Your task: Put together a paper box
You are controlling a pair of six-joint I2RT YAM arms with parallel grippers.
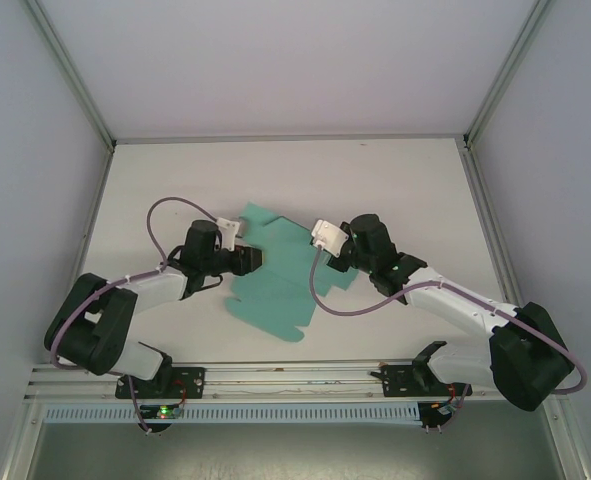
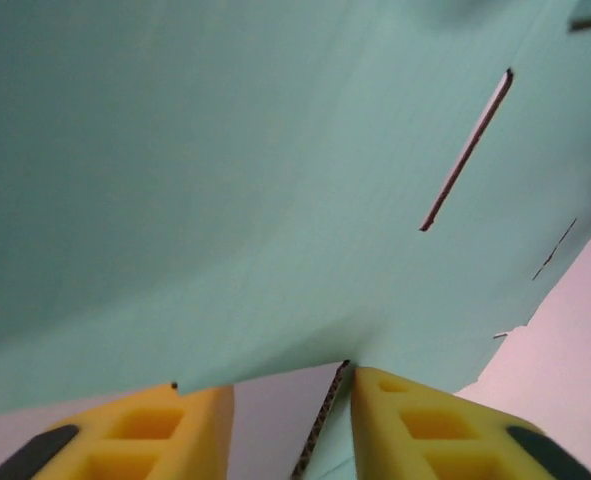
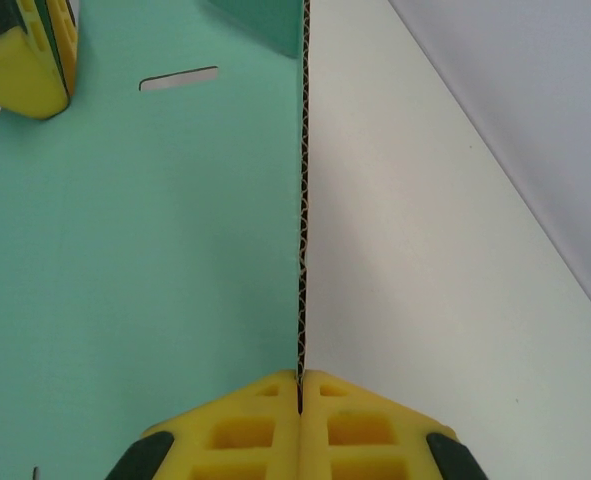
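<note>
A teal-green die-cut corrugated card sheet point(image 1: 280, 290), the paper box, is spread mostly flat at mid-desk between both arms. Its right edge is pinched by the right hand point(image 3: 301, 385), fingers pressed together on it. The left hand point(image 2: 293, 400) is spread around the sheet's left edge, not clamped. No standing walls are seen, so nearly all folding is judged undone. Bare white desk point(image 1: 425, 190) lies open on the far side, left and right.

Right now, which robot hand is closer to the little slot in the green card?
Left. The left gripper sits beside the slot; the right gripper pinches the paper box edge farther away.
</note>
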